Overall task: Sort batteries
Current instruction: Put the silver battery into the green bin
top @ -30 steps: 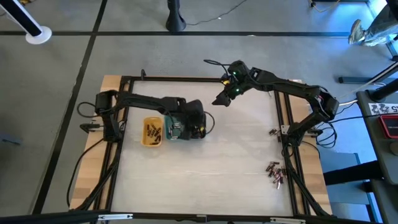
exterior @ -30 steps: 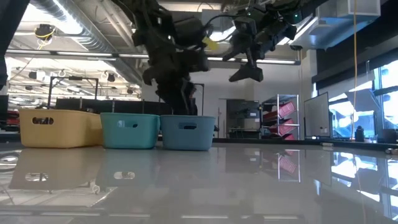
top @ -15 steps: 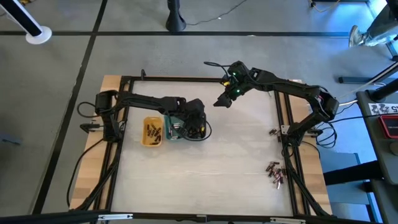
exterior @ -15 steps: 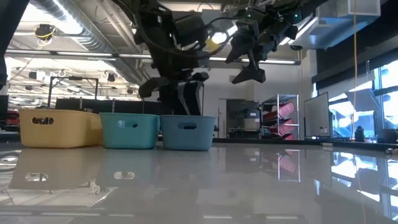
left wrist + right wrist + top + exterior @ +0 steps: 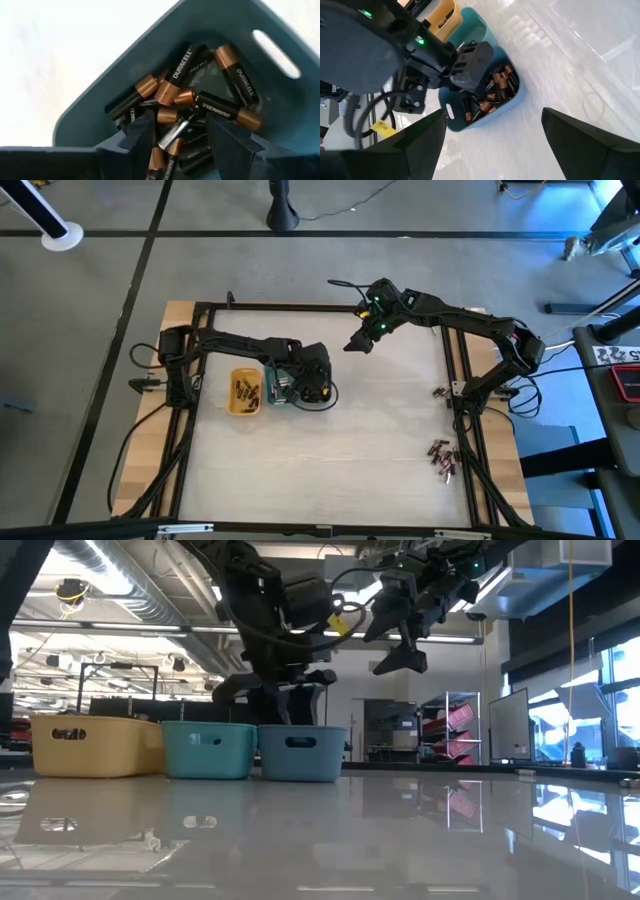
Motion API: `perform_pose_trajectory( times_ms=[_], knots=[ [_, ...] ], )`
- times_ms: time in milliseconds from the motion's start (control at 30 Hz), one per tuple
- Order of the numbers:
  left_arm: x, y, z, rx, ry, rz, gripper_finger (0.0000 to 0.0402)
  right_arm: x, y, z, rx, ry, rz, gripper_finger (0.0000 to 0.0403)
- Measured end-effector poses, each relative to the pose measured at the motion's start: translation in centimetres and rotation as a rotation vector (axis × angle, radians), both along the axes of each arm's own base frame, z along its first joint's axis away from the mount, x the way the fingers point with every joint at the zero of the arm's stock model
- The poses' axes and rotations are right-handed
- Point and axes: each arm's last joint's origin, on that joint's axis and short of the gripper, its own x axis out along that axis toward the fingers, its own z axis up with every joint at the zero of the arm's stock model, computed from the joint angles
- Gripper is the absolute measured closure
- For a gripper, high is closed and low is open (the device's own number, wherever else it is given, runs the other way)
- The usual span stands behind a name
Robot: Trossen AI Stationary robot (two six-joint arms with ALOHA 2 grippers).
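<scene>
Several black-and-copper batteries [image 5: 200, 75] lie heaped in the grey-blue tray [image 5: 90, 120], the right-hand one of three trays in the low view [image 5: 300, 753]. My left gripper [image 5: 180, 135] is open and points down into this tray [image 5: 305, 385], one finger on either side of a silvery-looking battery [image 5: 172, 134] on the heap. More batteries lie in the yellow tray [image 5: 245, 411]. My right gripper [image 5: 358, 340] hangs wide open, high above the table's far middle, nothing between its fingers [image 5: 493, 115]. My left gripper comes slanting down from above, and its fingers [image 5: 142, 140] stand among the batteries in the grey-blue tray. I cannot tell whether they touch any of them.
A teal tray [image 5: 208, 750] stands between the yellow tray [image 5: 97, 745] and the grey-blue one. Loose batteries lie at the table's right edge [image 5: 441, 457], with a few more farther back [image 5: 438, 391]. The white table top [image 5: 330, 450] is bare in the middle and toward the near edge.
My left gripper has rolled about its own axis above the grey-blue tray, so its fingers now stand turned against before. Its gap looks unchanged.
</scene>
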Motion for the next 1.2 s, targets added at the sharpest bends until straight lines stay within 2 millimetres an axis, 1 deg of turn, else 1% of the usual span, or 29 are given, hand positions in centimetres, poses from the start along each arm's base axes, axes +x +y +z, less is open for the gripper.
perform_pose_trajectory(
  times_ms=[233,633,733,1033,1200],
  knots=[
    [0.1,0.3,-1.3,-0.002,0.041,-0.006,0.0234,0.0,0.0,0.0,0.001,0.002,-0.001,0.0075],
    [0.1,0.3,-1.9,-0.011,0.080,-0.038,0.0237,-0.1,0.0,-0.1,0.007,0.016,-0.008,0.0075],
    [0.0,0.3,-2.0,-0.011,0.083,-0.040,0.0255,-0.1,0.0,-0.1,0.008,0.016,-0.010,0.0075],
    [-0.2,0.3,-2.4,-0.010,0.113,-0.031,0.0331,-0.1,0.0,-0.1,0.008,0.017,-0.010,0.0075],
    [-0.1,0.3,-2.4,-0.009,0.106,-0.031,0.0363,-0.1,0.0,-0.1,0.008,0.017,-0.010,0.0075]
  ],
)
